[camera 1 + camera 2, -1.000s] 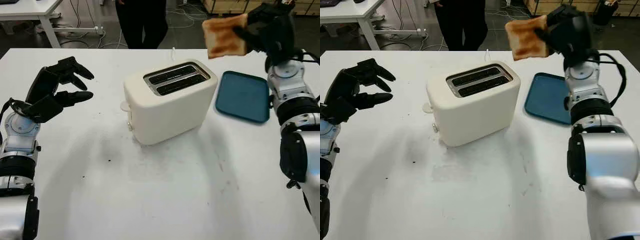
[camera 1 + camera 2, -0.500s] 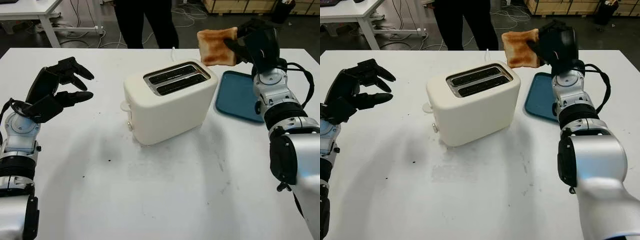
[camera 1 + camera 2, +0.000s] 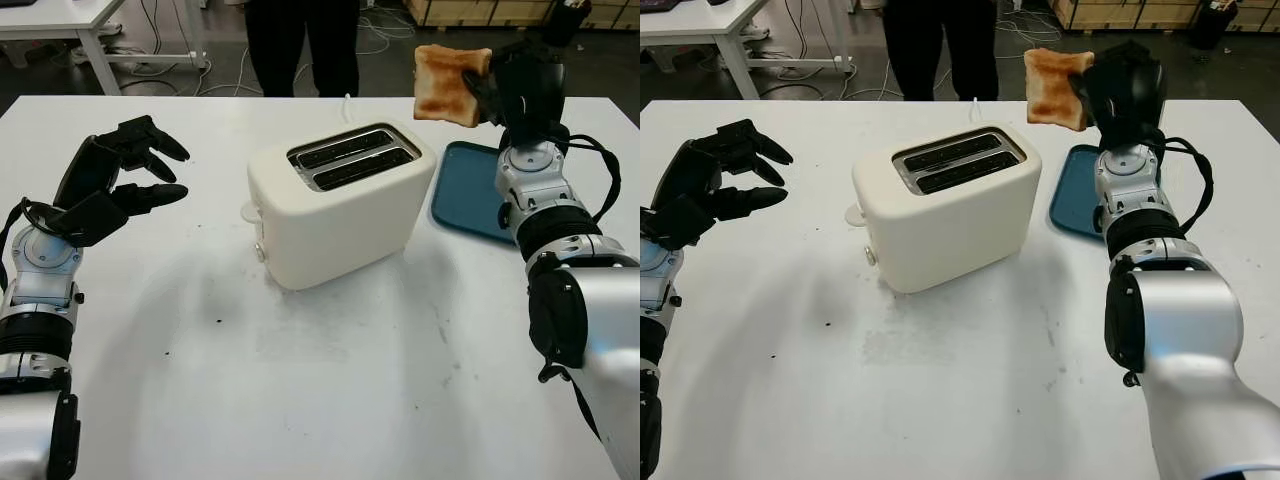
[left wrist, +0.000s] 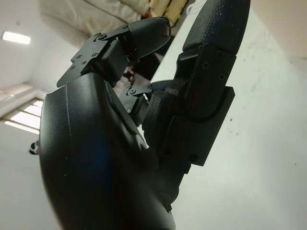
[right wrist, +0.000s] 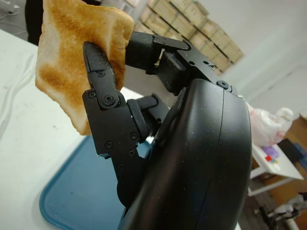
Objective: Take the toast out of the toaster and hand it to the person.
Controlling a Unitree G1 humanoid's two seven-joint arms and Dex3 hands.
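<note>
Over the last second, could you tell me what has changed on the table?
The right hand, still gripping the toast, swung it inward, then turned it more upright. The person at the far edge stepped toward the toast side. The left hand, toaster and blue tray stayed put.

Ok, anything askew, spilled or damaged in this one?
Nothing stands out. The right hand holds the toast clear above the table; the toaster stands upright with empty slots, the blue tray lies flat, and the left hand is open.

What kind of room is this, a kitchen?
Probably not: more likely a lab or workshop. The toaster sits on a bare white table, with loose floor cables and stacked cardboard boxes behind.
</note>
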